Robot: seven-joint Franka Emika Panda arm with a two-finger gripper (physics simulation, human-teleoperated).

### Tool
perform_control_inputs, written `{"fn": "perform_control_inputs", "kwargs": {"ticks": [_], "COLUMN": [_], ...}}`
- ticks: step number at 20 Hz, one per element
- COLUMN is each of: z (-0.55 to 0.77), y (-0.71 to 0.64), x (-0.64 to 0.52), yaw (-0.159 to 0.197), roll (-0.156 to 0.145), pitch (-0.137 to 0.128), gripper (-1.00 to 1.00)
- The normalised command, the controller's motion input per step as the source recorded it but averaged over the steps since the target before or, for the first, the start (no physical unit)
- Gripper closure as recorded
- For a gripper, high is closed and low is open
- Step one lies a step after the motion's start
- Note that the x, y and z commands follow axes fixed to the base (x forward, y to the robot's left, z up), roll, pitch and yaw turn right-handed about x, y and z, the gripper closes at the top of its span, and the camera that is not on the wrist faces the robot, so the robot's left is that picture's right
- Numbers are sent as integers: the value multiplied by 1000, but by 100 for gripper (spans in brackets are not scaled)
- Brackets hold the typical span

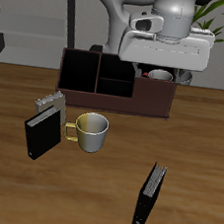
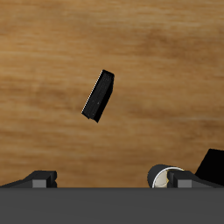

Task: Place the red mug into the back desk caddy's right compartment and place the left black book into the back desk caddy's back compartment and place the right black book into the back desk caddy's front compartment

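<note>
The back desk caddy stands at the table's back. The red mug shows its white inside in the caddy's reddish-brown right compartment. My gripper hovers just above it, open, with nothing between the fingers. In the wrist view the pale mug lies close to one fingertip, and the gripper is spread wide. The right black book stands alone near the table's front edge, and also appears in the wrist view as the right black book. The left black book stands on the other side.
A grey patterned book leans just behind the left black book. A pale mug with a yellow handle stands beside them, in front of the caddy. The caddy's black-walled sections are at its other end.
</note>
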Motion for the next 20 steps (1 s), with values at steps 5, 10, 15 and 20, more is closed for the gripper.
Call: {"fn": "perform_control_inputs", "kwargs": {"ticks": [5,10,15,20], "z": [-211,-211,-94,-109], "y": [117,146,114,90], "x": [431,410,289,201], "yaw": [-10,36,-42,-30], "roll": [7,-8,-4,-2], "pitch": [21,-4,19,3], "gripper": [-100,-100,-100,-100]}}
